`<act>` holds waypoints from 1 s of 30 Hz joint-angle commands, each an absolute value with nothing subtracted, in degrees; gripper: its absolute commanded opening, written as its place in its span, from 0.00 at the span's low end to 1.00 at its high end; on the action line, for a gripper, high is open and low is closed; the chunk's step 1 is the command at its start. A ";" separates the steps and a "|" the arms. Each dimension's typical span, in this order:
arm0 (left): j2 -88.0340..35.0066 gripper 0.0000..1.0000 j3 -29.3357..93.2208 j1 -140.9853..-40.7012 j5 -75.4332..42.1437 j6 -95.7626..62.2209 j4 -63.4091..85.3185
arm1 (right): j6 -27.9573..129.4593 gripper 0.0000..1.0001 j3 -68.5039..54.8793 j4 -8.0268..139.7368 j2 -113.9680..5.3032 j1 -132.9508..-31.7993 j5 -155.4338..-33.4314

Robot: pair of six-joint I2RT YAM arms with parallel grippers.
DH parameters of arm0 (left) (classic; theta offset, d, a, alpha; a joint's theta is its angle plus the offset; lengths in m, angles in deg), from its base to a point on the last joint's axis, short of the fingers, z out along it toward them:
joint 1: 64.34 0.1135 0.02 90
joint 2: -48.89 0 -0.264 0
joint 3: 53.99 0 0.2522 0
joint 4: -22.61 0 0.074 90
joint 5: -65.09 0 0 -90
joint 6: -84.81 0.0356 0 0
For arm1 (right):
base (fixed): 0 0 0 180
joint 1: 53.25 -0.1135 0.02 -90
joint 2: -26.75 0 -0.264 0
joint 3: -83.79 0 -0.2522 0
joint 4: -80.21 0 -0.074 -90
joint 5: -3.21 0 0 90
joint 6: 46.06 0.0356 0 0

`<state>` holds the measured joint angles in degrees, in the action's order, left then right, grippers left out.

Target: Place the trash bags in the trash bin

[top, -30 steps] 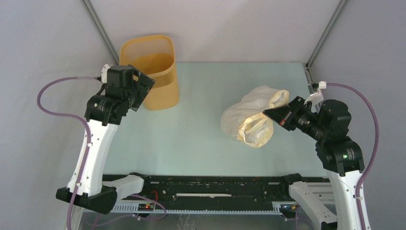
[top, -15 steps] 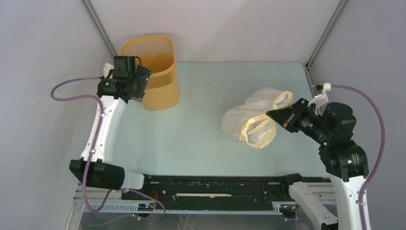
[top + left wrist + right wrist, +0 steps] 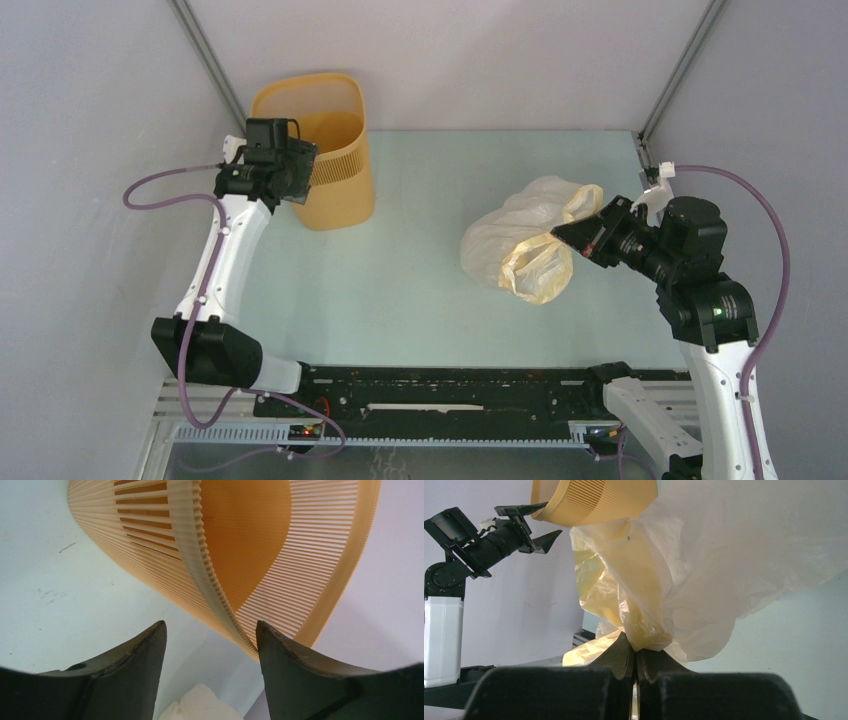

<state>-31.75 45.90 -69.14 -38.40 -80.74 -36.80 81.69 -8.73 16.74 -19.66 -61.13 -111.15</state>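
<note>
The yellow-orange ribbed trash bin [image 3: 345, 195] stands upright at the back left of the table. My left gripper [image 3: 308, 166] is open at the bin's left side near the rim. In the left wrist view the left gripper [image 3: 210, 628] has its jaws apart, and the bin's rim [image 3: 207, 565] runs down close to the right finger [image 3: 280, 655]. The crinkly pale cream trash bag [image 3: 510, 240] lies bunched at mid right. My right gripper [image 3: 556, 232] is shut on a fold of it. In the right wrist view the right gripper [image 3: 635, 647] pinches the bag [image 3: 704, 565].
The pale green table [image 3: 420, 300] lies between bin and bag. Grey walls close in the back and both sides. The right wrist view shows the bin [image 3: 594, 500] and the left arm [image 3: 489, 537] far off. A white lump [image 3: 195, 705] sits below my left fingers.
My left arm has stretched forward and brought its gripper up against the bin's left rim. The right gripper, still holding the bag, has shifted only slightly.
</note>
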 commanded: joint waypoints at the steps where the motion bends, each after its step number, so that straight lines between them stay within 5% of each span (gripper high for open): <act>1: -31.49 0.67 44.76 -68.14 -39.90 -81.49 -35.80 | 78.37 0.00 -5.22 16.66 -19.62 -59.80 -112.32; 17: -24.86 0.06 41.04 -67.95 -37.01 -79.30 -36.24 | 76.19 0.00 -4.57 14.53 -19.22 -57.69 -115.31; 30: -20.91 0.00 46.56 -72.95 -33.32 -60.54 -45.87 | 72.83 0.00 3.02 9.27 -20.40 -57.47 -114.60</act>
<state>-24.40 41.40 -69.95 -33.33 -68.98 -42.63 75.77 -1.35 10.99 -19.93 -57.76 -114.43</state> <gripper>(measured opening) 0.053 0.009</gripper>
